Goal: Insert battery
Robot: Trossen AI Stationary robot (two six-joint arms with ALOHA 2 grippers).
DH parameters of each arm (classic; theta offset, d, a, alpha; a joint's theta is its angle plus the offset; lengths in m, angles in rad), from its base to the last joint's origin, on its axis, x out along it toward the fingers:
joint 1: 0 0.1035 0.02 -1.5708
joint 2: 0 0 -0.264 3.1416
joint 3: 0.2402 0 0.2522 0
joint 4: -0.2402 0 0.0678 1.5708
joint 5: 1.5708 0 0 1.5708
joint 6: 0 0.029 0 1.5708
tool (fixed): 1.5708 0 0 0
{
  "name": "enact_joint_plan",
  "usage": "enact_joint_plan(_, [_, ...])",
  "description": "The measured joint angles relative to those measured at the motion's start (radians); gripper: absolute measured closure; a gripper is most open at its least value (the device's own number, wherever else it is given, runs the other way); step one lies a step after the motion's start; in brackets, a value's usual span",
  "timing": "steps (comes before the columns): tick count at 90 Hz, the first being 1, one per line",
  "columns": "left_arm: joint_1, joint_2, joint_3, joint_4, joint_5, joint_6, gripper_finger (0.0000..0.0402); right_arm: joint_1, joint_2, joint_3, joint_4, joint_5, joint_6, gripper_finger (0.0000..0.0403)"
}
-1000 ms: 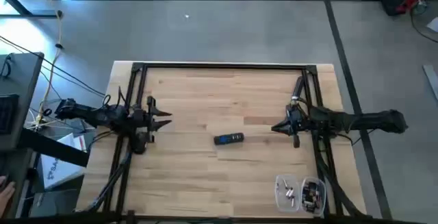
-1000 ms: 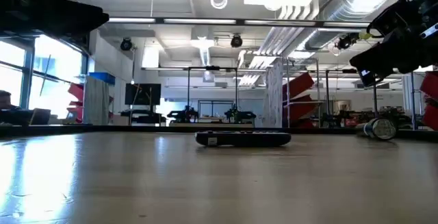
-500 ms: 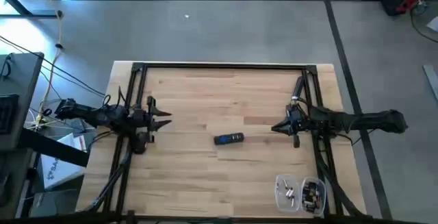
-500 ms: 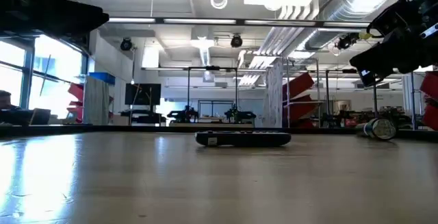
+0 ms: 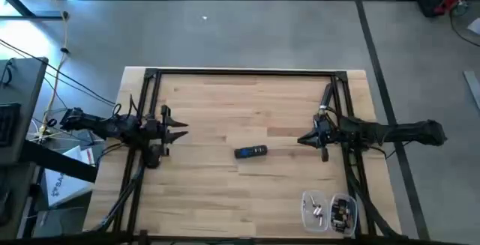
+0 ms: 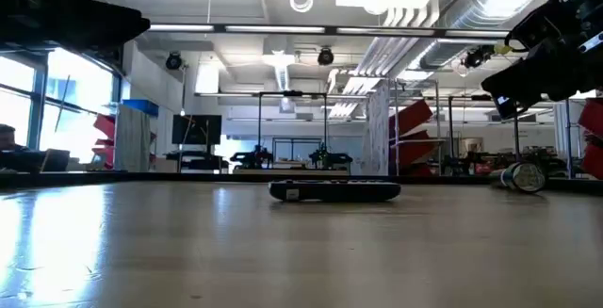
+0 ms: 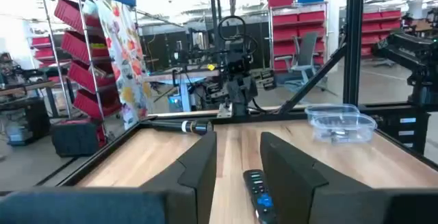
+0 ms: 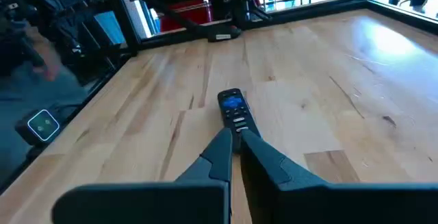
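Waiting at the start: remote [image 5: 250, 152] untouched mid-table, left gripper [image 5: 180, 134] parted, right gripper [image 5: 302, 140] clenched empty; batteries in the box [image 5: 328, 212] must be fetched.

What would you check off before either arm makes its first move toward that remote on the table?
1. Remote control lying flat near the table's middle, nothing on it: ok.
2. Left pincer open and empty, above the table off to the remote's left: ok.
3. Right pincer fingers close together, empty, pointing at the remote: ok for waiting, not ok for grasping.
4. Clear plastic container at the table's near right corner holds small parts; whether they are batteries: cannot tell.
5. Remote's battery cover on or off: cannot tell; the button side faces up.
6. Wooden table bare between both pincers and the remote: ok.
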Motion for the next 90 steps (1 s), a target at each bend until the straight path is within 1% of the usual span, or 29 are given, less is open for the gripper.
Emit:
enact_joint_plan(15, [0.000,0.000,0.000,0.003,0.000,0.010,0.0307,0.000,0.000,0.000,0.000,0.000,0.000,0.0402])
enact_joint_plan(25, [0.000,0.000,0.000,0.009,-0.028,0.134,0.0307,0.000,0.000,0.000,0.000,0.000,0.000,0.0402])
enact_joint_plan(33, [0.000,0.000,0.000,0.005,-0.042,0.186,0.0307,0.000,0.000,0.000,0.000,0.000,0.000,0.0402])
enact_joint_plan(47, [0.000,0.000,0.000,0.006,-0.069,0.189,0.0307,0.000,0.000,0.000,0.000,0.000,0.000,0.0402])
enact_joint_plan(52, [0.000,0.000,0.000,0.008,-0.065,0.160,0.0307,0.000,0.000,0.000,0.000,0.000,0.000,0.0402])
enact_joint_plan(56, [-0.001,0.000,0.000,0.008,-0.046,0.050,0.0307,0.000,0.000,0.000,0.000,0.000,0.000,0.0402])
enact_joint_plan(63, [-0.005,0.000,0.000,0.015,0.021,-0.289,0.0307,0.000,0.000,0.000,0.000,0.000,0.000,0.0402])
enact_joint_plan(68, [-0.005,0.002,0.000,0.039,0.024,-0.518,0.0307,0.000,0.000,0.000,0.000,0.000,0.000,0.0402])
enact_joint_plan(74, [-0.005,0.001,0.000,0.040,0.009,-0.711,0.0307,0.000,0.000,0.000,0.000,0.000,0.000,0.0402])
enact_joint_plan(79, [-0.005,0.002,0.000,0.038,0.003,-0.818,0.0307,0.000,0.000,0.000,0.000,0.000,0.000,0.0402])
enact_joint_plan(82, [-0.005,0.002,0.000,0.039,-0.018,-0.860,0.0307,0.000,0.001,0.000,0.000,0.000,0.000,0.0402])
enact_joint_plan(86, [-0.005,0.002,0.000,0.040,-0.076,-0.899,0.0307,0.000,0.001,0.000,0.000,0.000,0.000,0.0402])
enact_joint_plan(90, [-0.005,0.002,0.000,0.032,-0.154,-0.900,0.0307,0.000,0.001,0.000,0.000,0.000,0.000,0.0402])
